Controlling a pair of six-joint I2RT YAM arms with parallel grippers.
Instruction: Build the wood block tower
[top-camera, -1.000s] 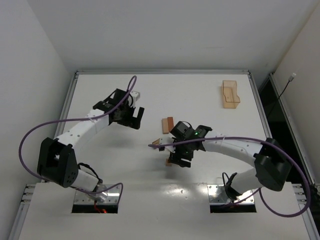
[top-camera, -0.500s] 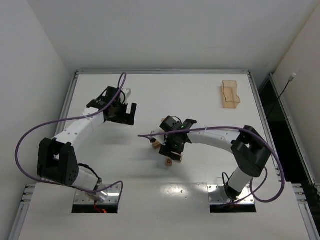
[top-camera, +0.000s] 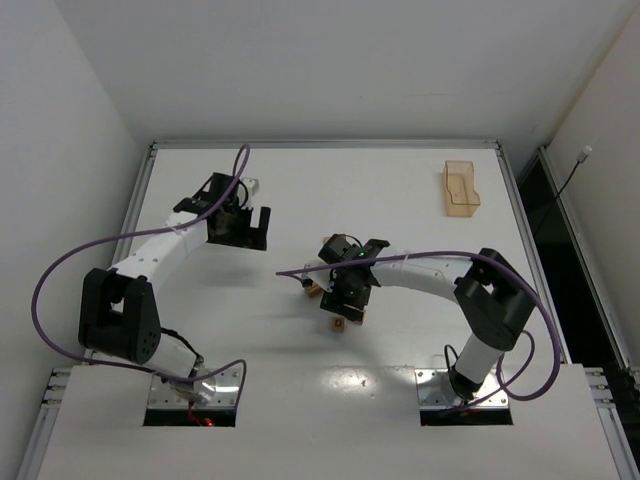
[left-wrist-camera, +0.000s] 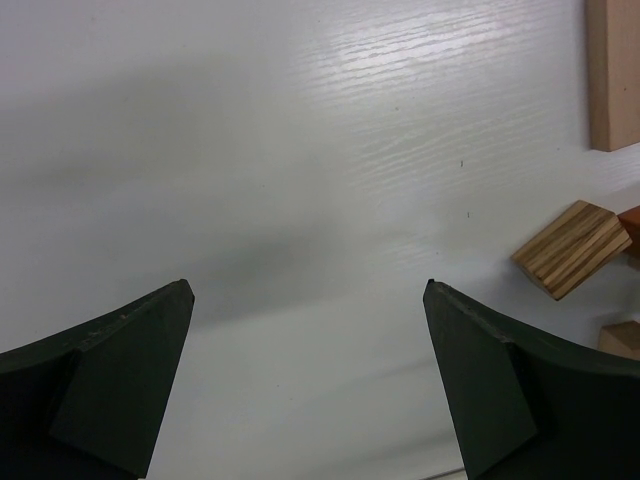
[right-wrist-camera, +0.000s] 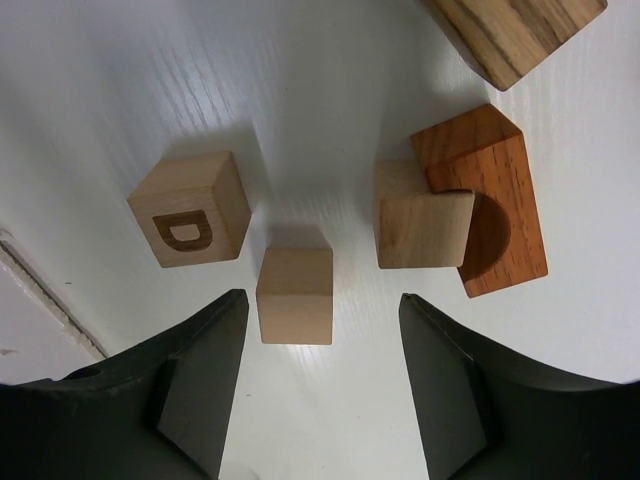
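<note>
Right gripper (right-wrist-camera: 322, 300) hangs open, empty, the plain cube (right-wrist-camera: 293, 295) just ahead of its fingers (right-wrist-camera: 200, 390) on the table (top-camera: 420, 200). Best drop straight, centre on it, and close without nudging the D cube (right-wrist-camera: 190, 208) beside or the block (right-wrist-camera: 418, 218) against the arch (right-wrist-camera: 495, 190) beyond. Left gripper (left-wrist-camera: 308, 290) gapes empty, well apart.

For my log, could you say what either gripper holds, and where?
Nothing is held. The left gripper is open, empty; the right gripper straddles a plain cube, untouched.

We see a pale tan cube (right-wrist-camera: 190, 208) lettered with a dark brown D, a plain tan cube (right-wrist-camera: 294, 295), a reddish-brown arch (right-wrist-camera: 480, 150), and a block (left-wrist-camera: 572, 248) with streaky brown grain, all on a white table (left-wrist-camera: 300, 150).
</note>
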